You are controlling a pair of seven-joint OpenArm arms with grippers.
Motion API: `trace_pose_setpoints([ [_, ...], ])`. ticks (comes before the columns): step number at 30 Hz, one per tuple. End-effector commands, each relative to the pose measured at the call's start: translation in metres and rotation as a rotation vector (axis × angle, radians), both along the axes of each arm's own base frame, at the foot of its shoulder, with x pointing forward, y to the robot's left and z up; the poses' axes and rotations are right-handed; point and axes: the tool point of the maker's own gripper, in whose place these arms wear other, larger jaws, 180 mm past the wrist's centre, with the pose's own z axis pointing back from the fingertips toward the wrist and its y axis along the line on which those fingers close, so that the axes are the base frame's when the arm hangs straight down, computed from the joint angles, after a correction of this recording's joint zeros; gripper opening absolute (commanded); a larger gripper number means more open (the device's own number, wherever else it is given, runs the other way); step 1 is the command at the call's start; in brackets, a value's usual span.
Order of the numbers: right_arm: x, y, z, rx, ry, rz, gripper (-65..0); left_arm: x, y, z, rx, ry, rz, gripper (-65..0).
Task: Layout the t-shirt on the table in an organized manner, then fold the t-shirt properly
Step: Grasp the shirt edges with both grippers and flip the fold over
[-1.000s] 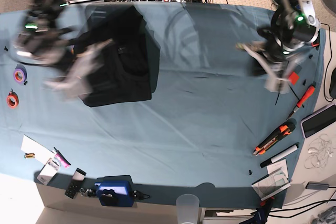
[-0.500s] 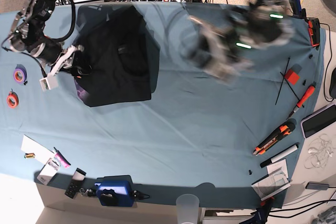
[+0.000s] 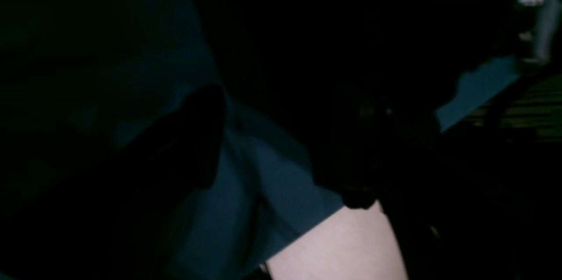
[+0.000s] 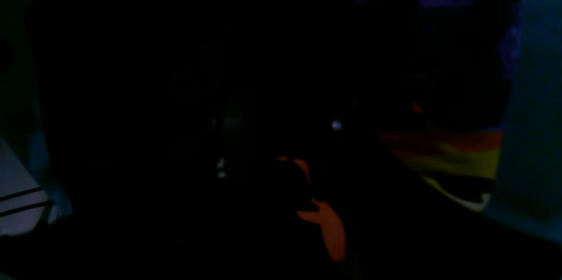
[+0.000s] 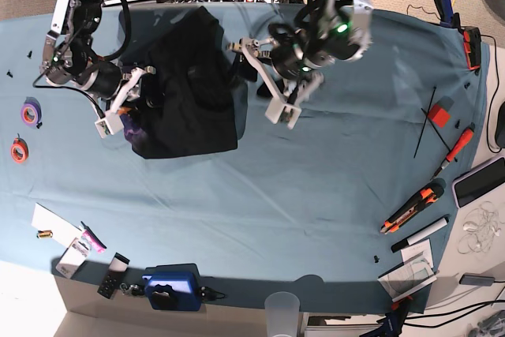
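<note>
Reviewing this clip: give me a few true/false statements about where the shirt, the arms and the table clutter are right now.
1. The t-shirt lies bunched at the table's far left. True.
2. The left gripper is open beside the shirt's right edge. True.
3. The shirt is spread flat, sleeves out. False: it is a folded heap.
4. The right gripper is parked at the table's right end. False: it is at the shirt's left edge.
5. Tape rolls lie left. True.

T-shirt (image 5: 189, 88) lies on the table's (image 5: 316, 195) far-left part — between both arms.
</note>
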Motion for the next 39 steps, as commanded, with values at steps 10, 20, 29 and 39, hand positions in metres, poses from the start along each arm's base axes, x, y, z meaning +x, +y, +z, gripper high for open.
trace_pose_setpoints([
  [10,0.023,-0.002,0.018,-0.022,-0.070,0.003,-44.1,0.015,-0.035,0.009,-0.125,0.043,0.002,-26.6],
  [20,0.033,0.008,0.056,0.033,-0.190,0.016,-44.1,0.022,-0.045,-0.020,-0.103,0.120,-0.028,-26.6],
  [29,0.043,-0.068,0.159,-0.256,-0.536,-0.184,-44.1,0.018,-0.051,-0.016,-0.141,0.131,-0.056,-26.6],
  [39,0.042,-0.129,0.111,-0.439,-0.374,-0.400,-44.1,0.015,-0.062,-0.002,-0.226,0.107,-0.098,-26.6],
])
